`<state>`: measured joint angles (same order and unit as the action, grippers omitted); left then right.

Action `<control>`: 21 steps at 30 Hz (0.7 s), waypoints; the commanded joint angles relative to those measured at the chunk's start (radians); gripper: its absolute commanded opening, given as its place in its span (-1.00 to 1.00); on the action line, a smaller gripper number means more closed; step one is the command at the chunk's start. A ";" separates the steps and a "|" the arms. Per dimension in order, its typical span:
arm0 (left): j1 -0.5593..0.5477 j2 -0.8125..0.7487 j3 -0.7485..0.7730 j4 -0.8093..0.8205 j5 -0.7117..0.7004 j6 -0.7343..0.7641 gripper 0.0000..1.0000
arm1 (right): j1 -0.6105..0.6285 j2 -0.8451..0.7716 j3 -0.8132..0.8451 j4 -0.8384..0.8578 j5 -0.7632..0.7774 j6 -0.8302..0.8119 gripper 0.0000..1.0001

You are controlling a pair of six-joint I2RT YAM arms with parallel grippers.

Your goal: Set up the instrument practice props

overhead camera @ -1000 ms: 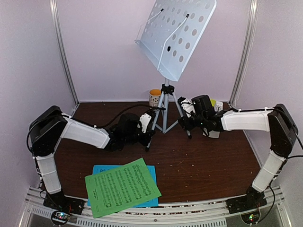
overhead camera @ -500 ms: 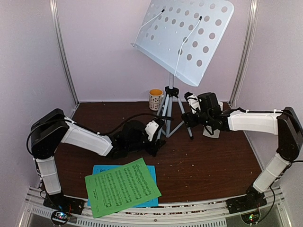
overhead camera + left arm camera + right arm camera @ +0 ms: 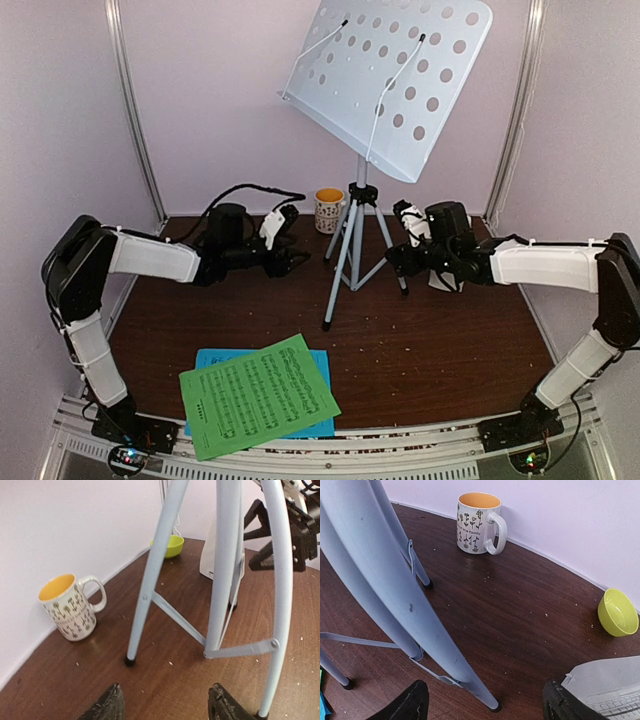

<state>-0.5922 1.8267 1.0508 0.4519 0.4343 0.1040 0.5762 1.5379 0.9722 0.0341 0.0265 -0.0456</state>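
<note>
1. Top external: the music stand (image 3: 392, 80), top-heavy on its tripod (image 3: 345, 245) at the far middle, could topple if my left gripper (image 3: 295, 258) or right gripper (image 3: 393, 262) bumps it. The green music sheet (image 3: 258, 395) lies near, atop the blue music sheet (image 3: 318, 365).
2. Left wrist: my jaws gape empty, just left of the tripod.
3. Right wrist: my jaws are wide, with one tripod foot between them, ungripped — a skewed close could skid it.

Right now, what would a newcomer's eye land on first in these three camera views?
The tall white music stand on its silver tripod dominates, standing centre-back between the two arms. Both arms reach in low beside its legs, the left end effector and the right end effector both open. A green music sheet lies over a blue music sheet at the near edge.
</note>
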 commanded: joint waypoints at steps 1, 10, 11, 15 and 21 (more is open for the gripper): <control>0.034 0.089 0.209 -0.234 0.171 0.190 0.10 | -0.007 -0.040 -0.040 -0.004 -0.012 0.023 0.57; 0.036 0.187 0.439 -0.418 0.206 0.518 0.09 | -0.010 -0.070 -0.074 -0.006 -0.016 0.034 0.57; 0.037 0.202 0.473 -0.454 0.208 0.553 0.08 | -0.010 -0.070 -0.073 -0.006 -0.017 0.034 0.57; 0.038 0.250 0.558 -0.508 0.194 0.636 0.07 | -0.012 -0.066 -0.072 -0.008 -0.007 0.035 0.54; 0.036 0.353 0.739 -0.576 0.233 0.651 0.06 | -0.014 -0.033 -0.048 -0.013 0.010 0.036 0.43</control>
<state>-0.5617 2.1231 1.6825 -0.0734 0.6140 0.7029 0.5697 1.4910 0.9058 0.0238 0.0193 -0.0185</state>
